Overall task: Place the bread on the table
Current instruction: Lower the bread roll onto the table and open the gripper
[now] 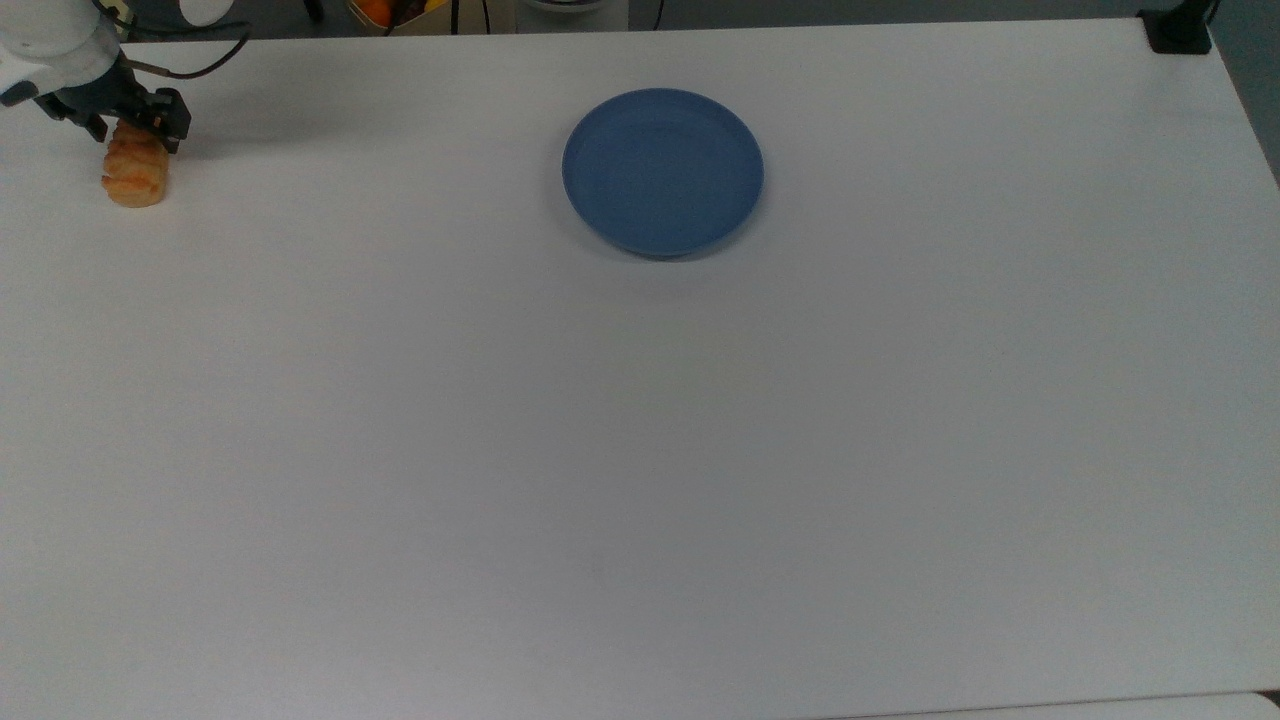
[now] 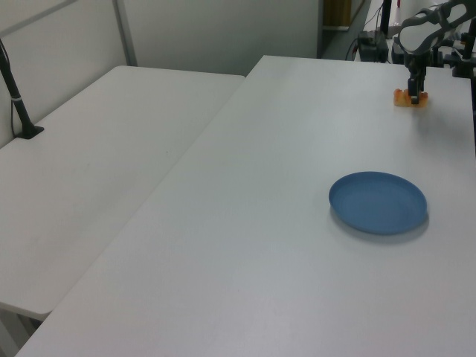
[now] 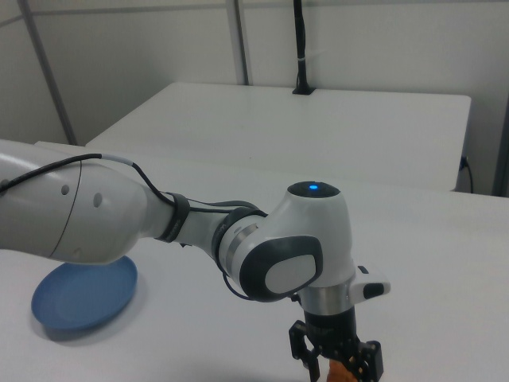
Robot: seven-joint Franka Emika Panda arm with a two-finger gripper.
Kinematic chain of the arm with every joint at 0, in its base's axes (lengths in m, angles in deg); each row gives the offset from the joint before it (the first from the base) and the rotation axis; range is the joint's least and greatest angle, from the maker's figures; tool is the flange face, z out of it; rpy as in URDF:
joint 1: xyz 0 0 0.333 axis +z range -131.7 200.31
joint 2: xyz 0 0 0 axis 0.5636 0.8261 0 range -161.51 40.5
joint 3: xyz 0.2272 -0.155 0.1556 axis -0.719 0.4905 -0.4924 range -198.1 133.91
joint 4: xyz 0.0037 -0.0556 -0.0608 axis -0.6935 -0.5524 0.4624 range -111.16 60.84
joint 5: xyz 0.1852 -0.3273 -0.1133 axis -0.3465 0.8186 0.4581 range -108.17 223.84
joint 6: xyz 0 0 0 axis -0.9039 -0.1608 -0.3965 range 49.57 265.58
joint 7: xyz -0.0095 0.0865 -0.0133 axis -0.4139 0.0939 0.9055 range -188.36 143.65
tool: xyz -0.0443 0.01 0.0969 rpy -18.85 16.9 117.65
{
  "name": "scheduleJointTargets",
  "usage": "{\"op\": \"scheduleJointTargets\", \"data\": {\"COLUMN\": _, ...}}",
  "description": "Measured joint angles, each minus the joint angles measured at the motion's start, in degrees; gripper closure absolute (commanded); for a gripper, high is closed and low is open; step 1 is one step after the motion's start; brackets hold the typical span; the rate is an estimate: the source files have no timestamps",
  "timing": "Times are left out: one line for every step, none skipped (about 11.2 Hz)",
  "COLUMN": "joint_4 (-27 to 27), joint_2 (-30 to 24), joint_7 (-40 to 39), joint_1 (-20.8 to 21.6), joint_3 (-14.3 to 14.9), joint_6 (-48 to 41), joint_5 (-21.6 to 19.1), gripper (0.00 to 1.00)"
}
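Observation:
The bread (image 1: 134,176), a small golden ridged roll, lies on the white table (image 1: 640,450) near the top view's far left corner. My gripper (image 1: 137,128) stands over its far end, open, one finger on each side of the roll. In the left view the bread (image 2: 410,99) rests on the table (image 2: 260,223) at the far right, under the gripper (image 2: 414,93). In the right view the gripper (image 3: 336,362) points straight down at the bottom edge, with a bit of the orange bread (image 3: 339,372) between its spread fingers.
The empty blue plate (image 1: 662,170) sits mid-table toward the back, well apart from the bread. A second white table (image 2: 97,149) adjoins at the left view's left. A black clamp post (image 1: 1178,30) stands at the top view's far right corner. The table's edge runs close to the bread.

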Motion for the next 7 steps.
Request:
{"op": "scheduleJointTargets", "data": {"joint_4": 0.01, "joint_2": 0.0, "joint_7": 0.0, "joint_1": 0.0, "joint_3": -0.03, "joint_6": 0.0, "joint_5": -0.01, "gripper": 0.0}}
{"op": "scheduleJointTargets", "data": {"joint_4": 0.01, "joint_2": 0.0, "joint_7": 0.0, "joint_1": 0.01, "joint_3": -0.1, "joint_6": 0.0, "joint_5": -0.01, "gripper": 0.0}}
{"op": "scheduleJointTargets", "data": {"joint_4": 0.01, "joint_2": 0.0, "joint_7": 0.0, "joint_1": 0.01, "joint_3": -0.12, "joint_6": 0.0, "joint_5": -0.02, "gripper": 0.0}}
{"op": "scheduleJointTargets", "data": {"joint_4": 0.05, "joint_2": 0.0, "joint_7": 0.0, "joint_1": 0.01, "joint_3": -0.13, "joint_6": 0.0, "joint_5": -0.02, "gripper": 0.0}}
{"op": "scheduleJointTargets", "data": {"joint_4": 0.23, "joint_2": -0.01, "joint_7": 0.0, "joint_1": 0.02, "joint_3": -0.13, "joint_6": 0.0, "joint_5": -0.05, "gripper": 0.0}}
{"op": "scheduleJointTargets", "data": {"joint_4": 0.55, "joint_2": -0.14, "joint_7": 0.0, "joint_1": 0.07, "joint_3": -0.16, "joint_6": 0.0, "joint_5": -0.06, "gripper": 0.0}}
{"op": "scheduleJointTargets", "data": {"joint_4": 0.91, "joint_2": -0.44, "joint_7": 0.15, "joint_1": 0.13, "joint_3": -0.29, "joint_6": -0.27, "joint_5": -0.09, "gripper": 0.0}}
